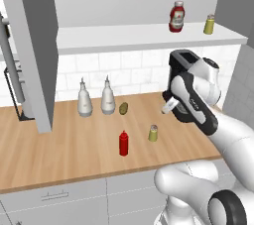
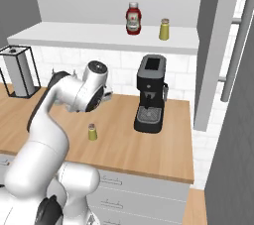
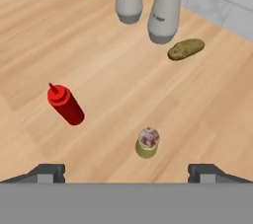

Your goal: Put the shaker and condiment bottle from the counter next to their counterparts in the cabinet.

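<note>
Counter (image 3: pixel 123 94): shaker (image 3: pixel 147 143) below open tool (image 3: pixel 126 172).

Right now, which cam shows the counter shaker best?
Hand view: the shaker sits close, unblocked, between the open gripper tips. Left base view shows it small beside the condiment bottle. Right base view shows it small, near the arm.

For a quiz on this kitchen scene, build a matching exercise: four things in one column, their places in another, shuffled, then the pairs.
Things
1. shaker
2. condiment bottle
3. labelled sauce bottle
4. coffee machine

Places
A. on the cabinet shelf, beside the twin shaker
B. on the counter, nearest the open gripper in the hand view
C. on the counter, under the shelf's right end in the right base view
D. on the counter, to the shaker's left in the left base view

Pairs: 1-B, 2-D, 3-A, 4-C
</note>
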Available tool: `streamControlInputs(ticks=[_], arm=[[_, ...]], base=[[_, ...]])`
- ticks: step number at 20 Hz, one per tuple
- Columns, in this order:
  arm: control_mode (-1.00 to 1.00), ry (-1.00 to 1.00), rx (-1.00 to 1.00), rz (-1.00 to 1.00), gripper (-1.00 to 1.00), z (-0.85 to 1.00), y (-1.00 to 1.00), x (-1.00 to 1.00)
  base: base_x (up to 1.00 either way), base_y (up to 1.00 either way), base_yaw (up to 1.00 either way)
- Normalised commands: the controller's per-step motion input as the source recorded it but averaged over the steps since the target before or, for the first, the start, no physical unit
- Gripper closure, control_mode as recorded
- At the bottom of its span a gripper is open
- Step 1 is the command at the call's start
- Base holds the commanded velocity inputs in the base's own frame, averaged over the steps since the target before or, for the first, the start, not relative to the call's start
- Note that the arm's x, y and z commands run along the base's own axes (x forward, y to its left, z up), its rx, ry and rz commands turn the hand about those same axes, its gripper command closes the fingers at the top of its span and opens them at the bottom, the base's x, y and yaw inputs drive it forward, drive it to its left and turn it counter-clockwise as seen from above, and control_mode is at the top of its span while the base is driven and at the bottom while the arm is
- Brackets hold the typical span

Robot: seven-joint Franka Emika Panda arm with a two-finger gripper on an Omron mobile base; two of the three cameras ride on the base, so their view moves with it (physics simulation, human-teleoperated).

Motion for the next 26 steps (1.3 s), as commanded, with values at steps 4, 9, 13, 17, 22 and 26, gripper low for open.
streamControlInputs(ticks=[4, 9, 13, 17, 22, 26], arm=[[-1.0, -0.17, 0.0, 0.2, -1.0, -0.72, 0.0, 0.06], [-1.0, -0.19, 0.12, 0.17, -1.0, -0.56, -0.35, 0.25], [-1.0, -0.03, 0.11, 0.25, -1.0, -0.61, -0.14, 0.38], [-1.0, 0.0, 0.03, 0.19, -1.0, -0.3, 0.0, 0.15], [-1.0, 0.0, 0.0, 0.1, -1.0, -0.29, 0.0, 0.14], [-1.0, 0.0, 0.01, 0.16, -1.0, -0.23, 0.0, 0.15]], base=[[0.0, 0.0, 0.0], [0.0, 0.0, 0.0], [0.0, 0.0, 0.0], [0.0, 0.0, 0.0], [0.0, 0.0, 0.0], [0.0, 0.0, 0.0]])
